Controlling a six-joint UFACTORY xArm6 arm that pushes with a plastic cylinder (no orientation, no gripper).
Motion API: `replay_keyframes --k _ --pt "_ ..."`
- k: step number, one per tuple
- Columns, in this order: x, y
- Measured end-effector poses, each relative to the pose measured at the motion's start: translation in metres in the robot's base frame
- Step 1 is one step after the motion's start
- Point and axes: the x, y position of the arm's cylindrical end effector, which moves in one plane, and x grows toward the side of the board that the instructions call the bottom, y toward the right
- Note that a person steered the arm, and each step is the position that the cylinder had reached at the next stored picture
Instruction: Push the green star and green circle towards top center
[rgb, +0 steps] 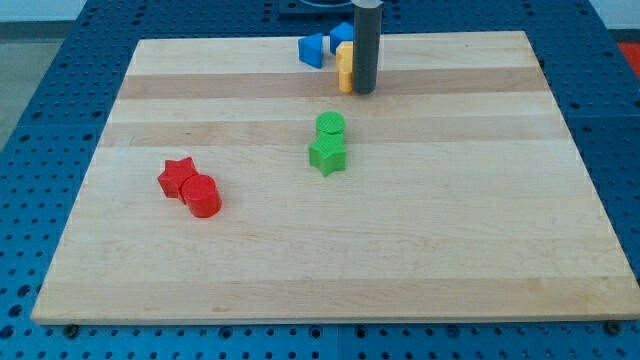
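The green circle (330, 125) sits near the middle of the wooden board (450, 200), touching the green star (327, 155) just below it. My rod comes down from the view's top, and my tip (364, 92) rests on the board above and slightly right of the green circle, apart from it. The tip stands right beside the yellow blocks.
Yellow blocks (344, 66) stand at the top centre, partly hidden by the rod. A blue block (313, 49) and another blue block (342, 36) lie beside them. A red star (178, 177) and red cylinder (202, 196) touch at the left.
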Motion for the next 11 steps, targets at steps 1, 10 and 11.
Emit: replay_keyframes --k 1,10,11 --pt "0.000 0.000" --pt "0.161 -0.040" --pt "0.145 -0.040"
